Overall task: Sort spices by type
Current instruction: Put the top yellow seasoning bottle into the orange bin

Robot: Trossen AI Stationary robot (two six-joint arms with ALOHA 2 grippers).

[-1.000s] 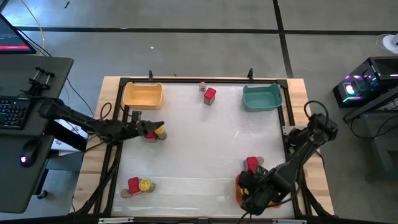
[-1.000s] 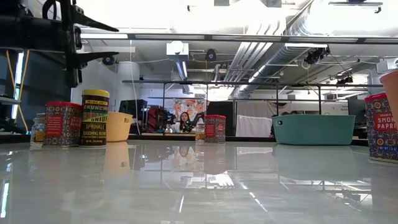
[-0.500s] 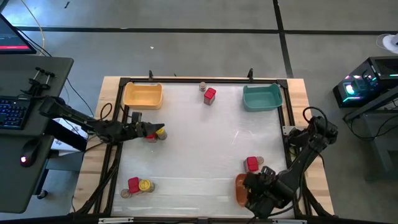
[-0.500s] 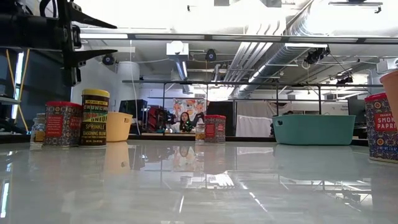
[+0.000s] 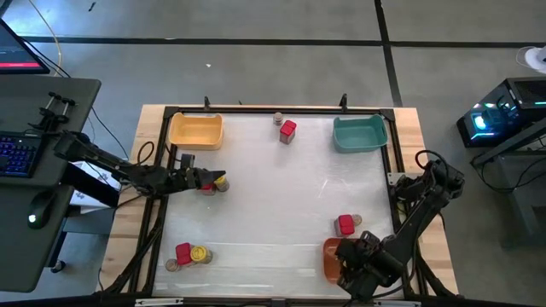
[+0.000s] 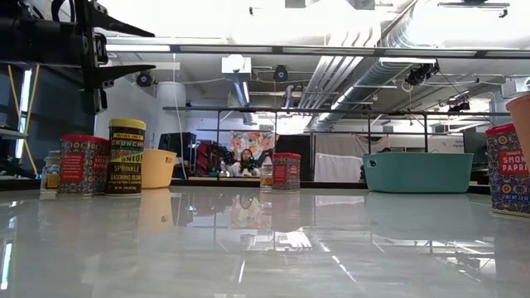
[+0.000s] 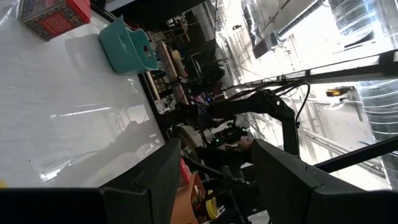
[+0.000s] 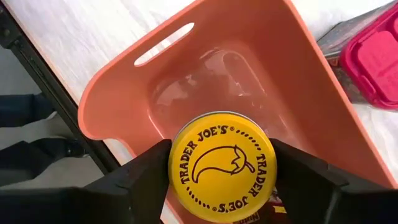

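"TRADER JOE'S" on yellow jar lid [image 8: 222, 165]; "SPRINKLE" on jar [image 6: 127, 157].

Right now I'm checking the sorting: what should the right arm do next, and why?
Probably lower and release. The right gripper holds the yellow-lidded jar between its jaws directly above the orange bin, so setting it inside seems the next step.
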